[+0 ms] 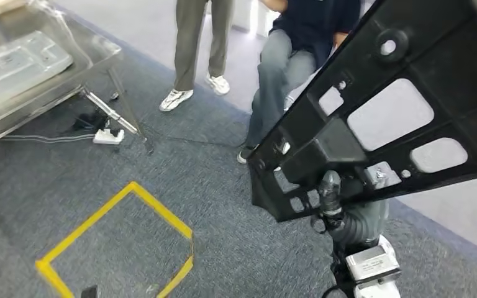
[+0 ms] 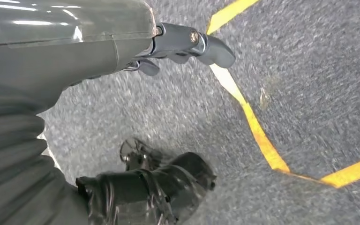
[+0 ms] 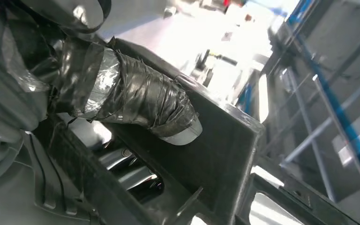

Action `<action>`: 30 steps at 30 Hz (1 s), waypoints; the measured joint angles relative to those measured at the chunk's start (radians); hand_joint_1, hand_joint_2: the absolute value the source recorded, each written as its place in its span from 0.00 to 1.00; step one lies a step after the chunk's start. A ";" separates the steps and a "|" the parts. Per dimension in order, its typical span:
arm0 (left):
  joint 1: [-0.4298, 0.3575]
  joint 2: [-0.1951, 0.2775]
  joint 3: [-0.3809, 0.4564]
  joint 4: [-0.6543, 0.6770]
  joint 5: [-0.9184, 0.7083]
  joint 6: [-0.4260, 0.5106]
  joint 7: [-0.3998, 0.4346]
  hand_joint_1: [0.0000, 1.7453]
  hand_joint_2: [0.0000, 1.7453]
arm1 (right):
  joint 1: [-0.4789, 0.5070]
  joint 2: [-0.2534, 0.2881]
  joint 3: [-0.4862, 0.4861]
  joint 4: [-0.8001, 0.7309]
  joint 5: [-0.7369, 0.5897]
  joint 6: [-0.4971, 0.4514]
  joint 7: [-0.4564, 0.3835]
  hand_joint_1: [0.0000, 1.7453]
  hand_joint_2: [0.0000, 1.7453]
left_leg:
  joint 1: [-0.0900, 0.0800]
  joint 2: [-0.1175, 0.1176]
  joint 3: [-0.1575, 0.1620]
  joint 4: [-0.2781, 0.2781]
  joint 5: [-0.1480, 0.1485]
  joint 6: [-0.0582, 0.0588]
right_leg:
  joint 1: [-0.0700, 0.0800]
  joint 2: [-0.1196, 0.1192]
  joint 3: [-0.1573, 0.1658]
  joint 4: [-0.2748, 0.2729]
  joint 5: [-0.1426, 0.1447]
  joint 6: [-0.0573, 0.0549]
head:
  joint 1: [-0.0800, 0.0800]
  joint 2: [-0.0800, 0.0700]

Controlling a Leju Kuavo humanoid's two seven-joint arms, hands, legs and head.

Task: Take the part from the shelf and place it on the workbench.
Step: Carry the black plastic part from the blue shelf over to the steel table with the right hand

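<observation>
1. Head view: the part (image 1: 404,105), a black plastic frame with cut-out windows, is held up off the floor by the right hand (image 1: 338,208). Its long axis runs diagonally, from the low end just above the hand up and away to the far right.
2. The right hand grips the part at its low end, so most of the part's length overhangs beyond the fingers. This is the hand that has the part; the left hand is well apart from it.
3. The workbench (image 1: 49,68), a grey surface with a pale tray on it, lies far to the left of the part. Judgement: the carry must swing the part leftward, with the low end leading.
4. Between part and workbench: yellow floor tape (image 1: 124,214) on grey carpet, a white power strip (image 1: 109,136), and two people (image 1: 242,49) close behind the part.
5. Right wrist view: the taped thumb (image 3: 140,101) is pressed over a rib of the part (image 3: 225,150), with darker fingers (image 3: 131,171) curled under through an opening, a clamp the head view mostly hides.
6. Left wrist view: the left hand (image 2: 178,44) hangs over carpet and tape (image 2: 258,131), fingers loosely bent, holding nothing.
</observation>
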 joint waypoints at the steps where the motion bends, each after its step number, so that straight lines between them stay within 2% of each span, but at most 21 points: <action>1: -0.002 -0.006 0.000 0.000 -0.002 0.002 0.000 0.00 1.00 | 0.000 0.000 0.001 0.006 -0.004 0.001 -0.006 1.00 1.00 | 0.000 -0.014 0.000 0.001 -0.001 0.003 | 0.000 0.010 -0.037 0.062 -0.020 0.001 | 0.002 0.000; 2: -0.002 -0.011 0.000 0.000 -0.004 0.005 -0.001 0.00 1.00 | 0.001 0.001 0.002 0.012 -0.008 0.001 -0.012 1.00 1.00 | 0.001 -0.029 0.000 0.003 -0.003 0.003 | -0.002 0.014 -0.063 0.097 -0.022 0.003 | 0.004 0.000; 3: -0.001 -0.016 0.000 0.000 -0.006 0.009 -0.002 0.00 1.00 | 0.002 0.002 0.002 0.017 -0.011 0.001 -0.017 1.00 1.00 | 0.002 -0.045 0.000 0.005 -0.004 0.003 | -0.003 0.015 -0.073 0.099 -0.007 0.005 | 0.004 0.000; 5: 0.004 -0.023 0.000 0.000 -0.011 0.019 -0.002 0.00 1.00 | 0.002 0.002 0.003 0.025 -0.017 0.002 -0.024 1.00 1.00 | 0.006 -0.078 -0.001 0.017 -0.012 -0.005 | -0.008 0.027 -0.040 0.001 0.069 0.009 | 0.004 0.000; 7: 0.007 -0.028 0.000 0.000 -0.016 0.030 0.006 0.00 1.00 | 0.001 0.004 0.003 0.031 -0.024 0.006 -0.031 1.00 1.00 | 0.008 -0.107 -0.010 0.037 -0.024 -0.017 | -0.015 0.069 0.003 -0.105 0.114 0.010 | 0.005 0.000; 9: 0.006 -0.031 0.000 0.000 -0.020 0.047 0.024 0.00 1.00 | 0.001 0.008 0.003 0.038 -0.034 0.011 -0.041 1.00 1.00 | 0.010 -0.128 -0.024 0.048 -0.026 -0.028 | -0.016 0.091 0.015 -0.136 0.114 0.004 | 0.006 0.000; 10: 0.006 -0.032 0.000 0.000 -0.021 0.059 0.038 0.00 1.00 | 0.002 0.010 0.004 0.041 -0.041 0.013 -0.047 1.00 1.00 | 0.012 -0.140 -0.028 0.047 -0.025 -0.032 | -0.015 0.081 0.016 -0.137 0.115 -0.001 | 0.006 0.000; 11: 0.008 -0.033 0.000 0.000 -0.022 0.072 0.053 0.00 1.00 | 0.002 0.013 0.004 0.045 -0.050 0.016 -0.054 1.00 1.00 | 0.014 -0.134 -0.032 0.048 -0.026 -0.036 | -0.014 0.068 0.018 -0.141 0.116 -0.007 | 0.006 0.000; 12: 0.009 -0.034 0.000 0.000 -0.023 0.085 0.067 0.00 1.00 | 0.004 0.015 0.004 0.049 -0.060 0.019 -0.061 1.00 1.00 | 0.013 -0.110 -0.037 0.058 -0.032 -0.041 | -0.014 0.057 0.023 -0.146 0.116 -0.014 | 0.003 0.000; 13: 0.010 -0.035 0.000 0.000 -0.023 0.097 0.078 0.00 1.00 | 0.006 0.017 0.004 0.051 -0.069 0.023 -0.068 1.00 1.00 | 0.012 -0.076 -0.050 0.084 -0.046 -0.045 | -0.014 0.044 0.029 -0.151 0.116 -0.020 | 0.000 0.000; 15: 0.008 -0.037 0.000 0.000 -0.022 0.118 0.088 0.00 1.00 | 0.011 0.019 0.004 0.056 -0.086 0.031 -0.079 1.00 1.00 | 0.012 -0.009 -0.104 0.190 -0.092 -0.053 | -0.011 0.017 0.040 -0.157 0.113 -0.028 | -0.006 0.000; 17: 0.006 -0.037 0.000 0.000 -0.020 0.133 0.090 0.00 1.00 | 0.021 0.019 0.004 0.063 -0.098 0.037 -0.085 1.00 1.00 | 0.016 0.006 -0.166 0.297 -0.122 -0.058 | -0.007 -0.013 0.048 -0.157 0.106 -0.032 | -0.007 0.000; 18: 0.006 -0.036 0.000 0.000 -0.019 0.138 0.090 0.00 1.00 | 0.029 0.019 0.004 0.068 -0.103 0.039 -0.086 1.00 1.00 | 0.017 0.007 -0.177 0.309 -0.113 -0.058 | -0.006 -0.028 0.052 -0.157 0.101 -0.033 | -0.007 0.000; 20: 0.009 -0.034 0.000 0.000 -0.016 0.142 0.094 0.00 1.00 | 0.041 0.019 0.004 0.076 -0.112 0.046 -0.087 1.00 1.00 | 0.016 0.022 -0.139 0.221 -0.050 -0.054 | -0.005 -0.054 0.062 -0.157 0.092 -0.031 | -0.007 0.000; 21: 0.009 -0.032 0.000 0.000 -0.015 0.141 0.096 0.00 1.00 | 0.045 0.019 0.004 0.080 -0.117 0.051 -0.087 1.00 1.00 | 0.010 0.045 -0.106 0.154 -0.022 -0.051 | -0.003 -0.065 0.068 -0.158 0.087 -0.028 | -0.007 0.000; 23: 0.006 -0.029 0.000 0.000 -0.017 0.132 0.098 0.00 1.00 | 0.048 0.019 0.005 0.086 -0.123 0.063 -0.086 1.00 1.00 | -0.003 0.085 -0.060 0.062 0.001 -0.040 | 0.003 -0.085 0.076 -0.158 0.078 -0.018 | -0.006 0.000; 24: 0.004 -0.029 0.000 0.000 -0.025 0.124 0.099 0.00 1.00 | 0.048 0.019 0.006 0.090 -0.118 0.068 -0.084 1.00 1.00 | -0.008 0.090 -0.054 0.050 -0.004 -0.036 | 0.006 -0.095 0.080 -0.160 0.075 -0.013 | -0.005 0.000; 26: 0.004 -0.028 -0.004 0.000 -0.054 0.104 0.106 0.00 1.00 | 0.049 0.022 0.010 0.093 -0.090 0.072 -0.076 1.00 1.00 | -0.007 0.066 -0.049 0.043 -0.006 -0.026 | 0.007 -0.113 0.090 -0.166 0.067 -0.002 | -0.004 0.000; 27: 0.006 -0.028 -0.008 0.000 -0.070 0.095 0.108 0.00 1.00 | 0.051 0.024 0.012 0.093 -0.074 0.069 -0.071 1.00 1.00 | -0.004 0.052 -0.043 0.037 -0.006 -0.022 | 0.006 -0.104 0.095 -0.161 0.058 0.004 | -0.003 0.000; 28: 0.006 -0.026 -0.012 0.000 -0.083 0.088 0.107 0.00 1.00 | 0.055 0.026 0.014 0.091 -0.061 0.062 -0.067 1.00 1.00 | -0.001 0.039 -0.036 0.031 -0.005 -0.016 | 0.005 -0.080 0.090 -0.138 0.043 0.008 | 0.000 0.000; 30: 0.002 -0.021 -0.018 0.000 -0.095 0.077 0.099 0.00 1.00 | 0.067 0.028 0.020 0.088 -0.045 0.041 -0.058 1.00 1.00 | 0.004 0.014 -0.027 0.025 -0.004 -0.006 | 0.002 -0.016 0.040 -0.032 -0.006 0.012 | 0.008 0.000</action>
